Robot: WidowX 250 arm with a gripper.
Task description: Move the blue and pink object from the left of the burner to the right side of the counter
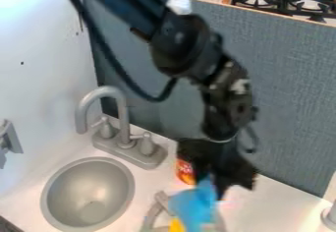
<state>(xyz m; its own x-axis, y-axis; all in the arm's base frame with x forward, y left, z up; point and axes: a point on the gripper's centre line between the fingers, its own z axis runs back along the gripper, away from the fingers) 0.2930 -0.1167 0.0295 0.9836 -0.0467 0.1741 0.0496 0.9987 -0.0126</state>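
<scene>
The black tool point(213, 184) hangs low over the bench point(275, 214); whether it is apart, together or clamped on anything, I cannot tell. The blue thing point(195, 207) is right at its lower end, running from there down and slightly left in the view, its longer axis nearer upright than level. Its true shape is unclear, and so is whether the two touch.

Just beyond the blue thing's lower left, a yellow piece point(177, 225) shows. Around these, a round grey rim point(148, 220) curves at the view's bottom edge, partly hidden by the blue thing. An orange-red thing point(185, 172) sits just left of the tool, partly behind it.

Farther left come the faucet point(123, 120) and the sink basin point(46, 191), both well apart from the tool. Behind the tool, the tall grey-blue panel point(295, 88) bounds the bench's back edge. To the right, a stretch of bench separates the tool from a grey fixture point(330, 217) at the view's edge.
</scene>
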